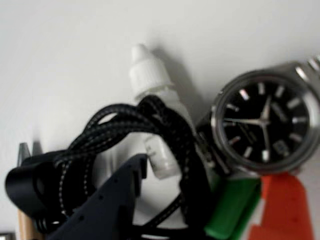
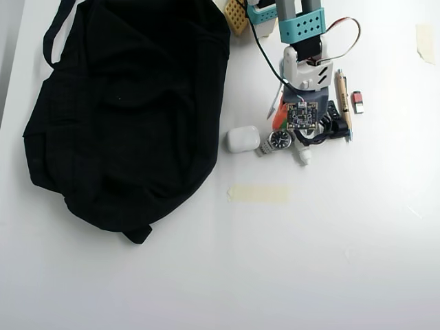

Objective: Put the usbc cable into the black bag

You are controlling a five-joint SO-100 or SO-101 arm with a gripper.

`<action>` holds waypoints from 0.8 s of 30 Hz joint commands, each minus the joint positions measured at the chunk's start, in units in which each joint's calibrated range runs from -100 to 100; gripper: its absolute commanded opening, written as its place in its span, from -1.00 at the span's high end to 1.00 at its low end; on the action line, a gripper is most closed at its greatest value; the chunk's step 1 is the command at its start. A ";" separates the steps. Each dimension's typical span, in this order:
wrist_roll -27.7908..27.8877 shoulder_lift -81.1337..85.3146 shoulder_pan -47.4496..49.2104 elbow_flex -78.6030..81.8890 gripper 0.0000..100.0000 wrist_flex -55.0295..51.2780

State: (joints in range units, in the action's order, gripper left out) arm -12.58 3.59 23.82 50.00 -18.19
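The USB-C cable [image 1: 165,125] is a black braided coil lying on the white table; in the overhead view [image 2: 322,133] it lies just right of the wrist. My gripper [image 1: 210,172] hangs low over it and is open. Its dark blue finger [image 1: 115,200] is inside the coil and its orange finger [image 1: 277,205] is outside, so the coil's right strand lies between them. In the overhead view the gripper [image 2: 295,130] is mostly hidden under the wrist board. The black bag [image 2: 130,103] lies flat at the left, well apart from the cable.
A white dropper bottle [image 1: 150,95] lies under the coil. A steel watch with a black dial [image 1: 265,125] touches the cable's right side. The overhead view also shows a white earbud case [image 2: 243,139], a wooden pen [image 2: 342,96], a small red item [image 2: 357,102] and a tape strip [image 2: 258,194].
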 commanded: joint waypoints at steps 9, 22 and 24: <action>2.09 0.31 -1.23 -4.09 0.85 0.62; 2.14 0.40 -1.08 -3.73 0.96 0.45; 2.14 0.56 -1.08 -3.73 0.96 0.36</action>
State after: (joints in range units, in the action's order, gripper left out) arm -10.77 3.75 22.42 47.61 -18.11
